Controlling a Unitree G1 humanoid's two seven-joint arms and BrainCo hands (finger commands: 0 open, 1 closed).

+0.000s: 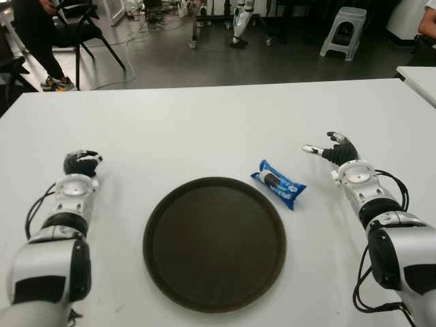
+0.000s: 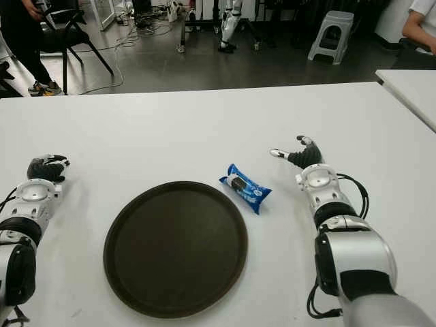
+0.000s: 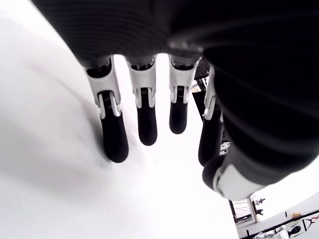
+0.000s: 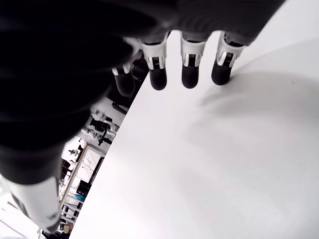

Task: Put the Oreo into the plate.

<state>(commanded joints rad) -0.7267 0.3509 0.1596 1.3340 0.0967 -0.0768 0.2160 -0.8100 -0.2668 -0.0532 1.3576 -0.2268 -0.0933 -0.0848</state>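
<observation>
Two robot hands sit at either side of a white desk (image 1: 204,122), and neither holds anything. The left robot hand (image 1: 82,162) shows near the desk's left edge, to the left of the plate; its wrist view shows the fingers (image 3: 113,134) extended and slightly apart over bare white surface, pinching nothing. The right robot hand (image 1: 332,150) shows to the right of the Oreo pack, fingers (image 4: 158,74) likewise extended and loosely spread, with the thumb pointing toward the left in the eye views. The Oreo (image 1: 278,183), a blue wrapped pack, lies flat on the desk just beside the plate's far-right rim, angled so one end points far-left and the other near-right; it looks apart from the rim by a narrow strip of white. The plate (image 1: 163,272) is a round dark tray with a low raised rim, centred close to the near edge of the desk, and its inside is bare. Between the pack and the right robot hand the desk is open, and the wide far half of the desk is open too. Beyond the far edge are a grey floor, a dark chair (image 1: 85,30), a grey stool (image 1: 344,30) and a person's legs (image 1: 37,48).
</observation>
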